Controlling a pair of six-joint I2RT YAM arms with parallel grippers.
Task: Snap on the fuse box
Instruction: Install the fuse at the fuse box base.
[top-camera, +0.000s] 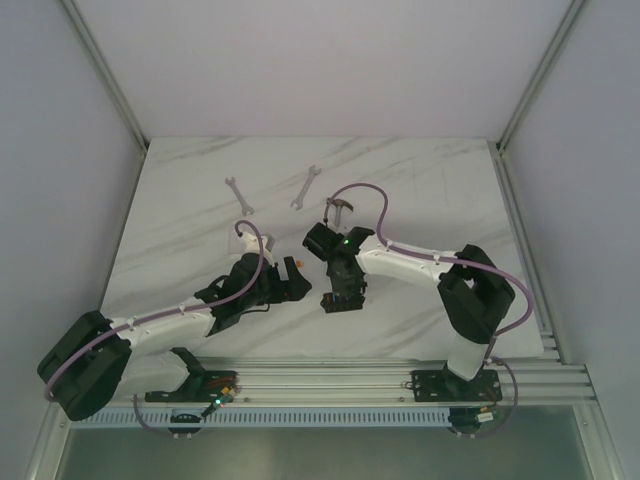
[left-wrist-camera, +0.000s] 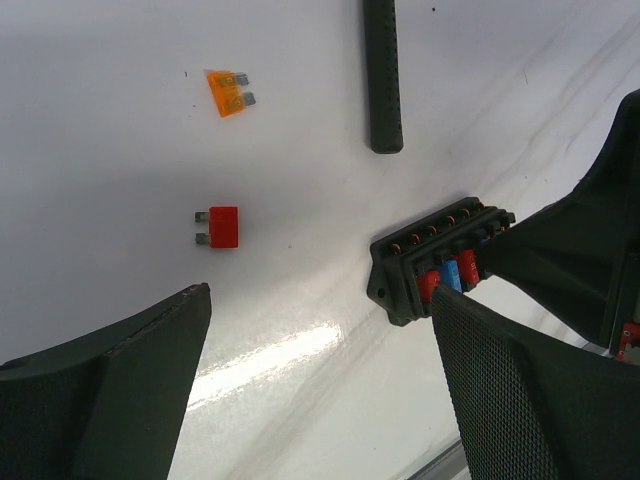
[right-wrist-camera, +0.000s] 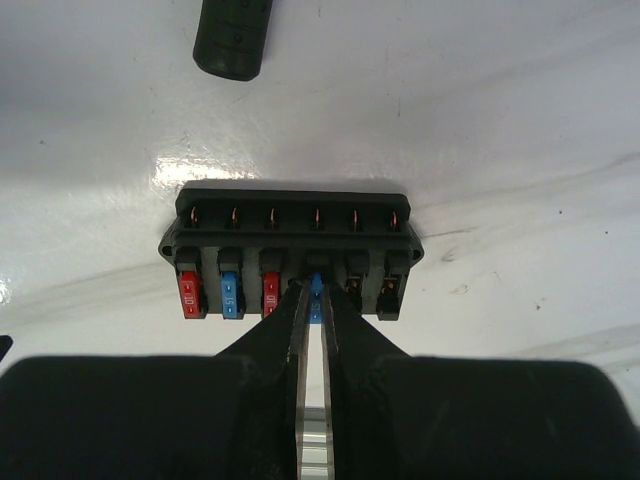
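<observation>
The black fuse box (right-wrist-camera: 290, 235) lies flat on the white table, just ahead of my right gripper (right-wrist-camera: 315, 292). Red, blue and red fuses fill its three left slots, and the two right slots hold none. My right gripper is shut on a blue fuse (right-wrist-camera: 316, 300) standing in the fourth slot. In the left wrist view the fuse box (left-wrist-camera: 420, 255) sits to the right, partly covered by the right arm. My left gripper (left-wrist-camera: 320, 300) stands wide open over bare table with nothing between its fingers, just left of the box.
A loose orange fuse (left-wrist-camera: 230, 92) and a loose red fuse (left-wrist-camera: 220, 226) lie on the table left of the box. The black hammer handle (left-wrist-camera: 382, 75) lies just beyond it. Two wrenches (top-camera: 238, 195) (top-camera: 306, 187) rest farther back.
</observation>
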